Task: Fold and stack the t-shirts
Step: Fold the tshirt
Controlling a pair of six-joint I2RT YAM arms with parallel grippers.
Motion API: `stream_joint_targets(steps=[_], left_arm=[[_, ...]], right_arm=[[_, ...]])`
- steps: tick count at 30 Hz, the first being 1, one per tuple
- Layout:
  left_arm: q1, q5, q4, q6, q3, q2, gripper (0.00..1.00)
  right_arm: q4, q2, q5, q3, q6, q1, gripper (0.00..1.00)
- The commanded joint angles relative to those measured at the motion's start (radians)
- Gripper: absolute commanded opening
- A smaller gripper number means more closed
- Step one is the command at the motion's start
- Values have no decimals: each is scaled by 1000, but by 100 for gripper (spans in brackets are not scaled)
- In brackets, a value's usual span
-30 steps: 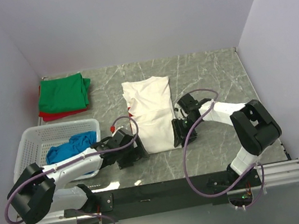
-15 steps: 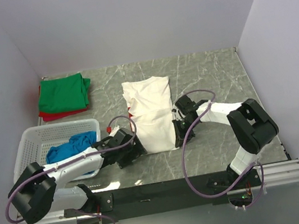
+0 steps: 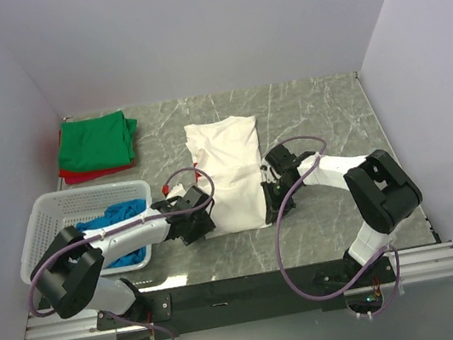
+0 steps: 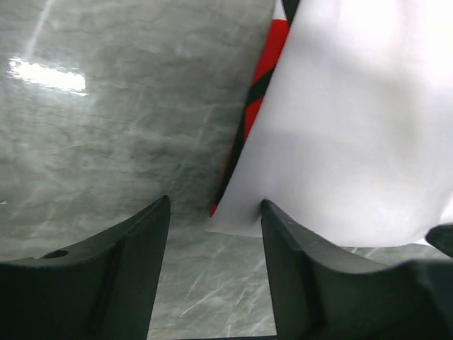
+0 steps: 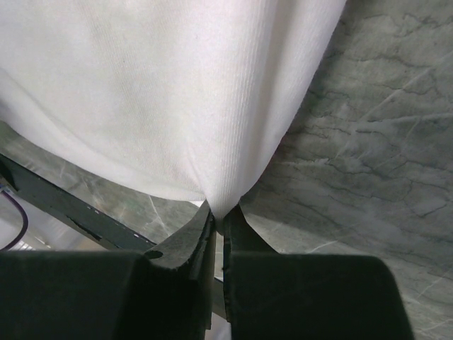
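The left end effector (image 3: 193, 220) has slid forward over the bench (image 3: 321, 112) in the last second. Now it sits right at one near corner of the white shirt (image 3: 228, 178). Its wrist view shows its jaws wide apart, holding nothing. The shirt corner pokes into the gap between them and looks to touch the right jaw. A bit of red print (image 4: 265, 67) shows at the shirt's edge just ahead of the gap. The right end effector (image 3: 272, 204) has barely moved. It is pinched tight on the other near corner, and the cloth fans out ahead of its tips. So one corner is held and the other is about to be. I think the left one should close next, and then both can lift the near edge and fold it over the far part. The corner is only just inside the gap, so the grab could miss. Far ahead and to the left of the left end effector, the green shirt (image 3: 97, 140) lies folded on the red shirt (image 3: 81, 176). The blue shirt (image 3: 113, 218) waits in the basket (image 3: 51, 206) close on its left.
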Motion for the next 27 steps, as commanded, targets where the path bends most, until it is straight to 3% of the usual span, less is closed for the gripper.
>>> stream_joint_targets(steps=[1,11,15,20,27], left_arm=[[3,-48,-65,-6,-19,-25,56],[-20,3,-42,40,15,64,58],[-43,43,-19,37,0,99,52],[-69,64,-34,28,-16,150,39],[-92,58,-89,25,13,176,8]], right_arm=[[15,23,73,-28,-18,10,2],[12,33,71,-17,-20,10,2],[12,27,70,-17,-18,10,2],[12,17,73,-23,-17,10,2],[15,7,53,-36,-17,9,1]])
